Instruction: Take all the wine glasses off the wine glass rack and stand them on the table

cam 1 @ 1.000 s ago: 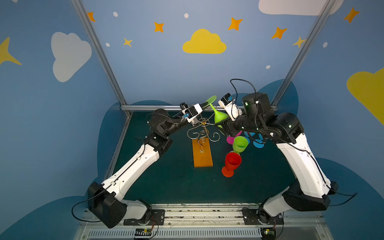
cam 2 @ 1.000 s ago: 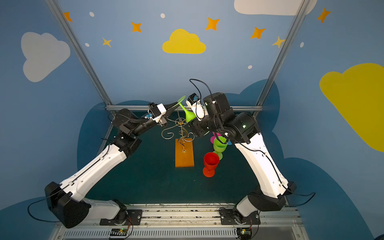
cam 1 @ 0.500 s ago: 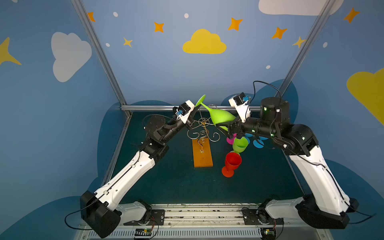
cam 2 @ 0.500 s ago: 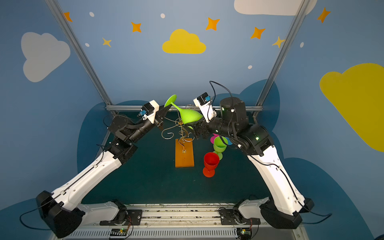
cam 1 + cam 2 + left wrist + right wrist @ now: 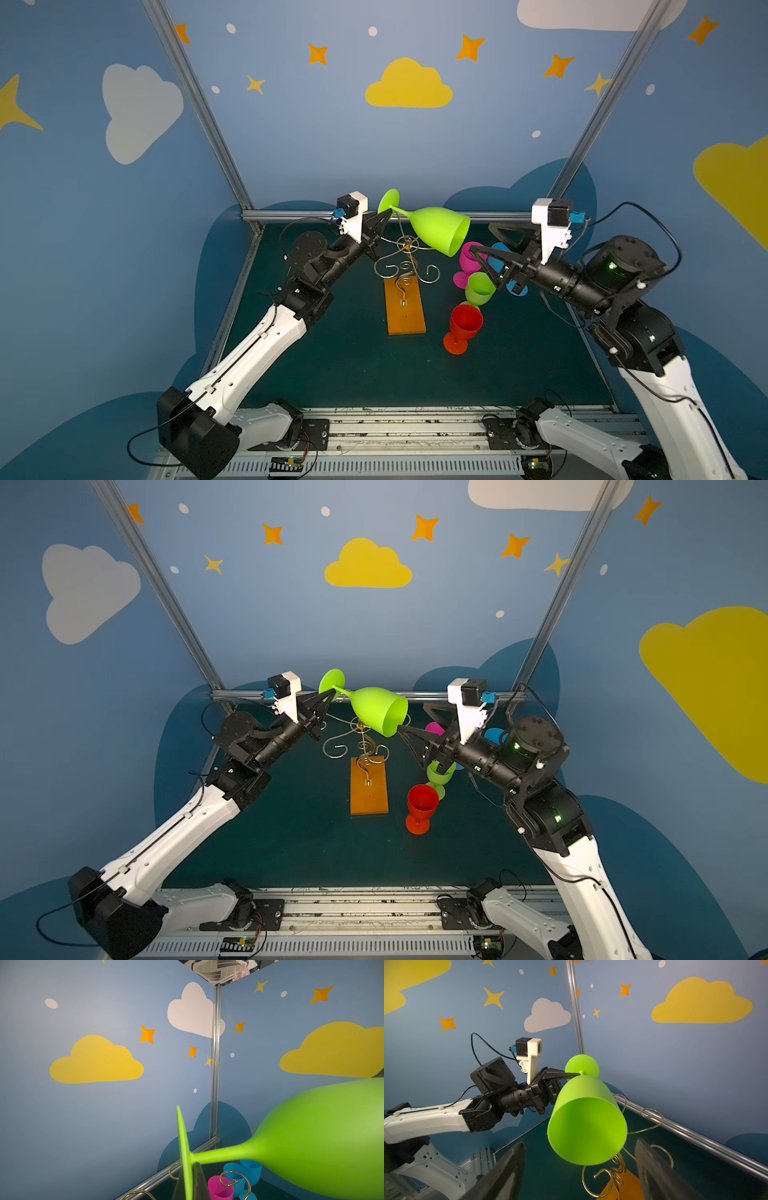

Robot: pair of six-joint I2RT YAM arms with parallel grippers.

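Observation:
My left gripper (image 5: 386,214) (image 5: 188,1184) is shut on the foot of a lime green wine glass (image 5: 440,230) (image 5: 376,712) (image 5: 311,1136). The glass lies almost level in the air, mouth toward the right. It hangs just above the curled gold arms of the wine glass rack (image 5: 405,249) (image 5: 361,729), which stands on an orange base (image 5: 405,307). My right gripper (image 5: 481,237) (image 5: 411,717) (image 5: 580,1144) is open at the glass's mouth (image 5: 587,1122), its fingers (image 5: 508,1167) holding nothing.
Right of the rack several glasses stand on the dark green table: pink (image 5: 469,257), small green (image 5: 480,286), red (image 5: 465,328) and blue (image 5: 498,257). A metal rail (image 5: 316,215) and blue walls close off the back and sides.
The green glass has swung from mouth-down to nearly level as my left gripper turned with its foot. My right arm has pulled back to the right, away from the bowl.

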